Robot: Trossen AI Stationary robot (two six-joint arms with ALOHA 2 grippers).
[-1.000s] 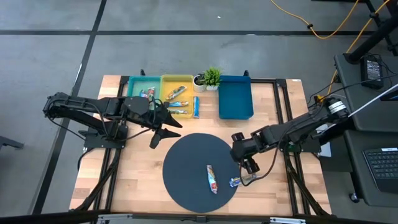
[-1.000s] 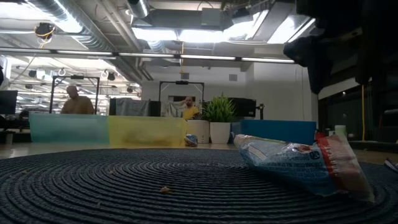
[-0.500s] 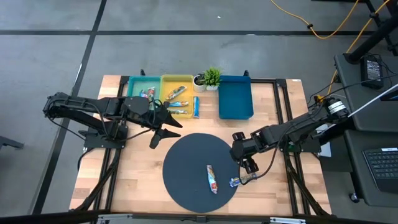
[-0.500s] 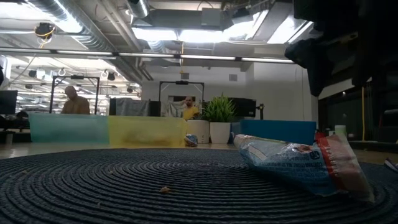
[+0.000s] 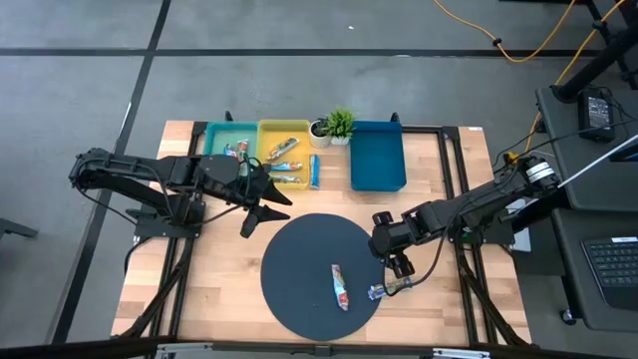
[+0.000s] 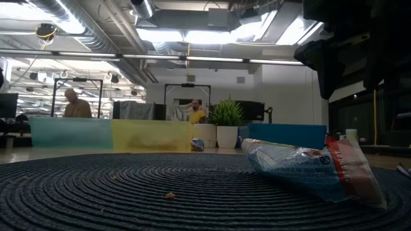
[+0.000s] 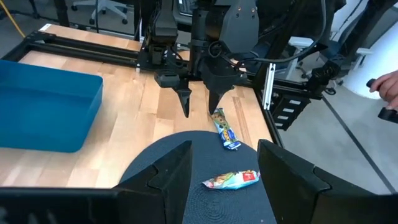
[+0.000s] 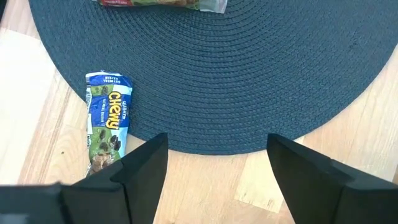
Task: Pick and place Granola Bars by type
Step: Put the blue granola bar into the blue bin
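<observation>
We see our right gripper (image 5: 400, 263) hanging with fingers spread and empty at the round dark mat's (image 5: 299, 249) right edge, just above a blue granola bar (image 5: 386, 290) lying half off that rim (bare wood beyond it). A red-and-white bar (image 5: 340, 286) lies on the mat. Our left gripper (image 5: 261, 212) waits spread, empty, near the teal tray (image 5: 217, 134) and yellow tray (image 5: 269, 130), both holding bars; the blue bin (image 5: 377, 157) looks empty.

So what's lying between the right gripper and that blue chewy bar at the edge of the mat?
Nothing: in the right wrist view, only bare wood separates the open right gripper from the blue chewy bar beside the dark mat.
</observation>
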